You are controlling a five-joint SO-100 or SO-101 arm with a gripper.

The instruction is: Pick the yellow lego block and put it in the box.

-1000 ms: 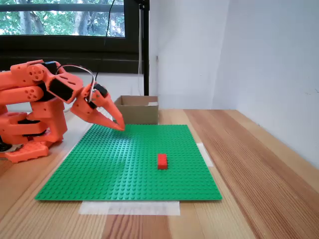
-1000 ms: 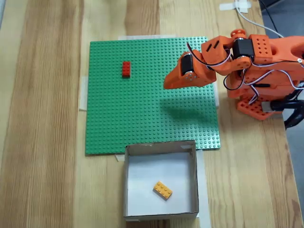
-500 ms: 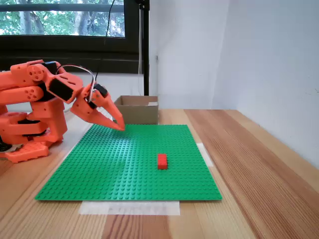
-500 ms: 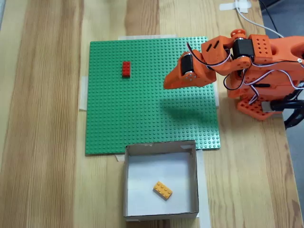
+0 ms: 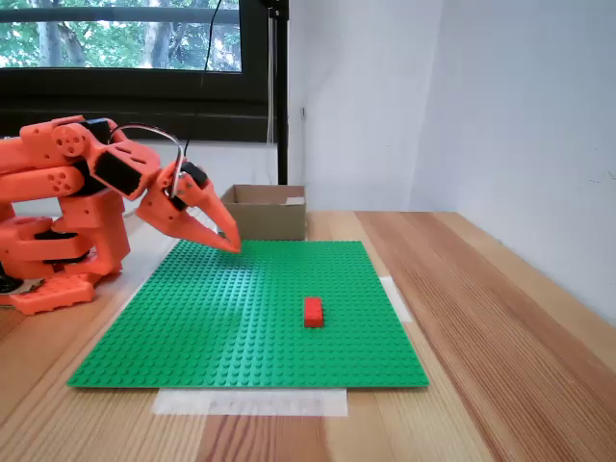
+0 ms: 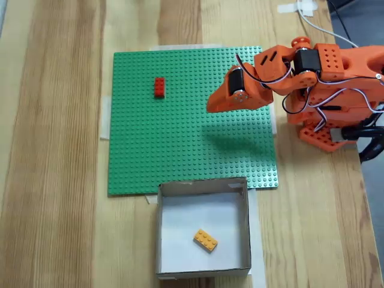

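The yellow lego block [image 6: 206, 240] lies flat on the white floor inside the box [image 6: 159, 228], seen from above in a fixed view. From the side, the box [image 5: 265, 214] stands behind the green baseplate's far edge and hides the block. My orange gripper [image 6: 211, 104] hangs shut and empty above the right part of the baseplate, well away from the box. In the side fixed view the gripper [image 5: 232, 244] points down at the baseplate's far left corner area, its tips just above the studs.
A green baseplate [image 6: 180, 150] is taped to the wooden table. A red brick [image 6: 159, 87] sits on it, also seen as the red brick [image 5: 313, 311] in the plate's upper left part from above. The arm's orange base [image 6: 336, 84] stands beside the plate. A white wall lies at right in the side view.
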